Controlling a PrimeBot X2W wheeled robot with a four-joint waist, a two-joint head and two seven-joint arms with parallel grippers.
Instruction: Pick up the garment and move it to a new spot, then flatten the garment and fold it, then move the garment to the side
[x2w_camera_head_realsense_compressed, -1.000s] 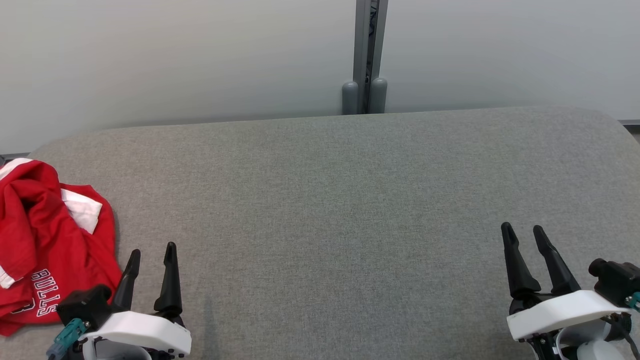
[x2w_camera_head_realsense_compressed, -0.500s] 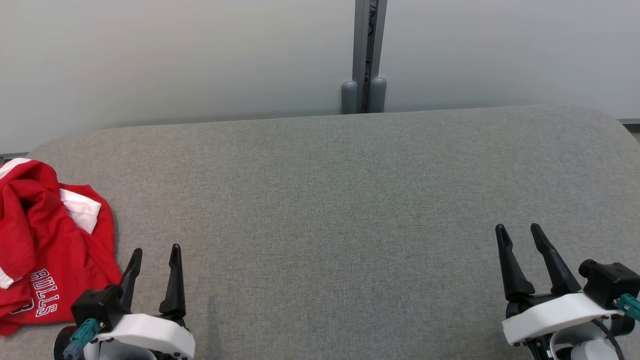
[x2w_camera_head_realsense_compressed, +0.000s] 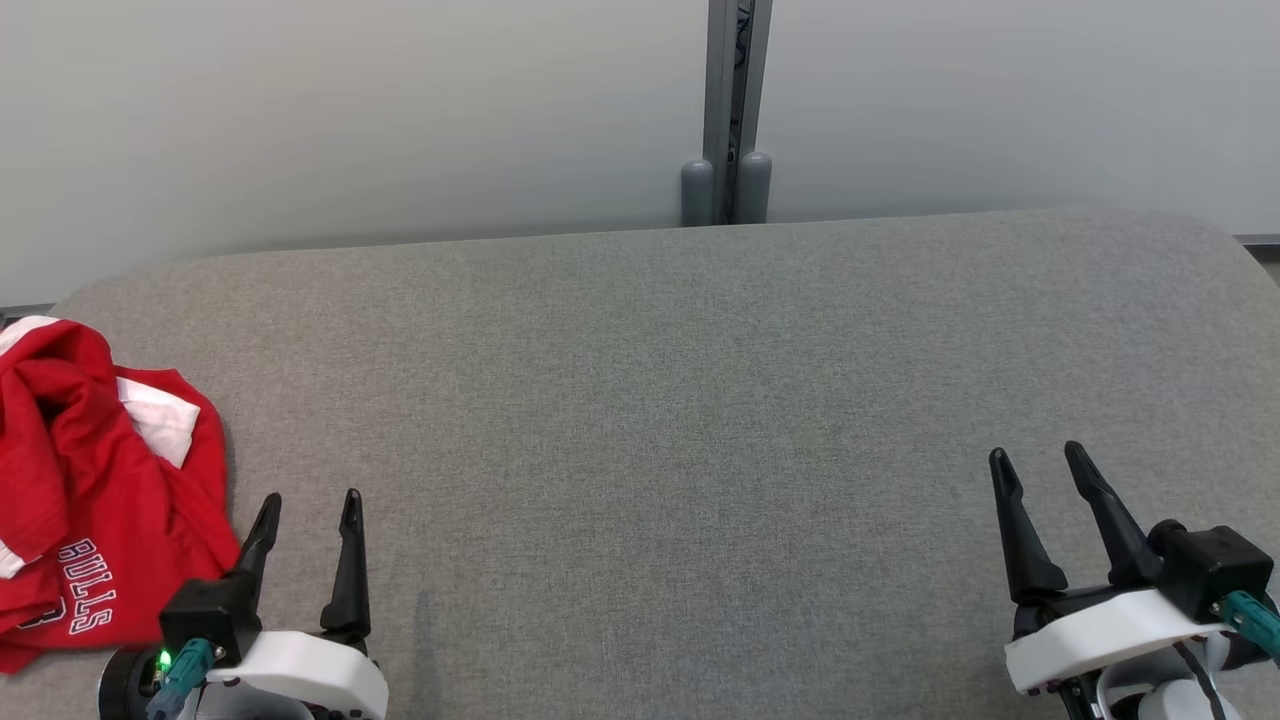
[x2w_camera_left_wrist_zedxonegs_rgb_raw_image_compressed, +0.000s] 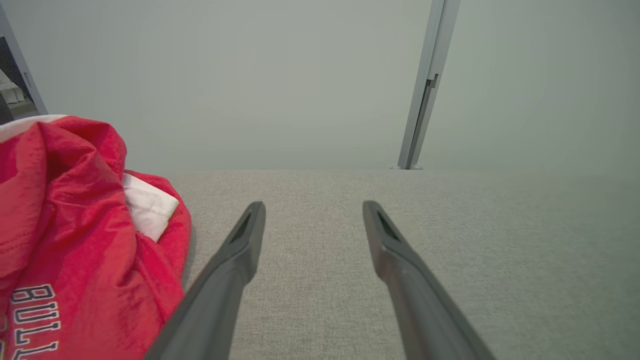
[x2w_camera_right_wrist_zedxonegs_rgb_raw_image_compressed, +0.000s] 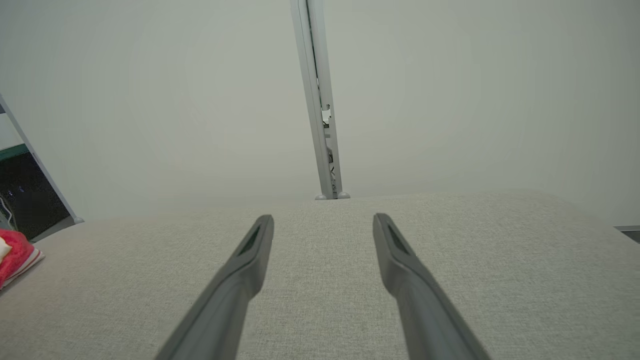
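The garment (x2w_camera_head_realsense_compressed: 95, 500) is a crumpled red jersey with white patches and dark, white-outlined "BULLS" lettering, lying at the far left edge of the grey padded table (x2w_camera_head_realsense_compressed: 660, 400). My left gripper (x2w_camera_head_realsense_compressed: 310, 500) stands open just right of it at the lower left, with nothing between its fingers. In the left wrist view the garment (x2w_camera_left_wrist_zedxonegs_rgb_raw_image_compressed: 75, 240) bulks up left of the open left gripper (x2w_camera_left_wrist_zedxonegs_rgb_raw_image_compressed: 312, 206). My right gripper (x2w_camera_head_realsense_compressed: 1038, 458) is open and empty at the lower right, far from the garment. The right wrist view has the right gripper (x2w_camera_right_wrist_zedxonegs_rgb_raw_image_compressed: 324, 219) over bare fabric and the garment (x2w_camera_right_wrist_zedxonegs_rgb_raw_image_compressed: 15, 255) at the far left edge.
A pale wall runs behind the table with a grey vertical post (x2w_camera_head_realsense_compressed: 735, 110) at mid back. The table's back corners are rounded. A dark opening (x2w_camera_right_wrist_zedxonegs_rgb_raw_image_compressed: 25, 200) lies beyond the table's left end.
My left gripper has turned a little in place; the right gripper has too. The garment lies as before.
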